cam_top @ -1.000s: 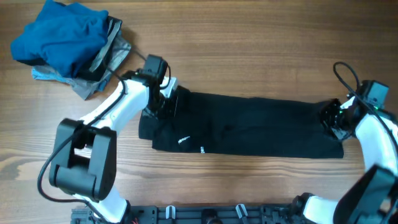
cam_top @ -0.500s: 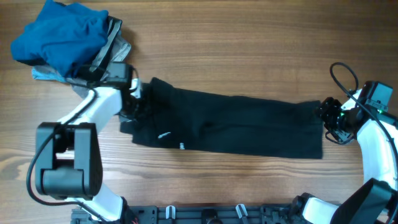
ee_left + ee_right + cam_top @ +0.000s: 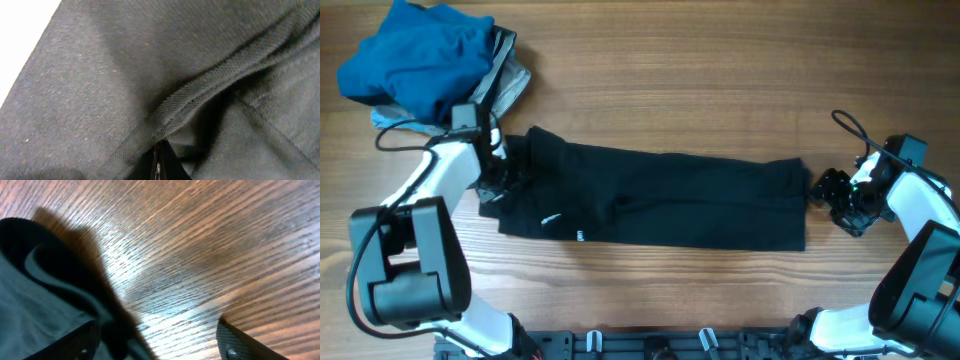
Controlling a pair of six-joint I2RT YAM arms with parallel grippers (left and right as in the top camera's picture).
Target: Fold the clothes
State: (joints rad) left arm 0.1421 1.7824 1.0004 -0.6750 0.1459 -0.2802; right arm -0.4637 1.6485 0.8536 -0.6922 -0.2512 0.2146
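- Left gripper [image 3: 503, 172]: clamped on shirt [image 3: 655, 200] at its L end. Wrist cam filled w/ black knit; fingertips [image 3: 159, 162] pinched together on a hemmed fold.
- Right gripper [image 3: 825, 190]: just off shirt's R edge, over bare table [image 3: 700, 80]. Wrist cam shows fingers [image 3: 240, 342] spread wide, wood grain between them, nothing held; black cloth [image 3: 45, 295] bunched at L of that view, by the L finger. Can't tell if it touches the finger.
- Shirt: black, lying as a long narrow band across table centre, running L–R between the two arms. Small white marks [image 3: 553, 221] near its L end, front side.
- Blue garment [image 3: 415, 60]: crumpled heap at far L corner, on top of grey garment [image 3: 500, 85]. Both apart from shirt; L arm [image 3: 435, 180] passes just below the heap.
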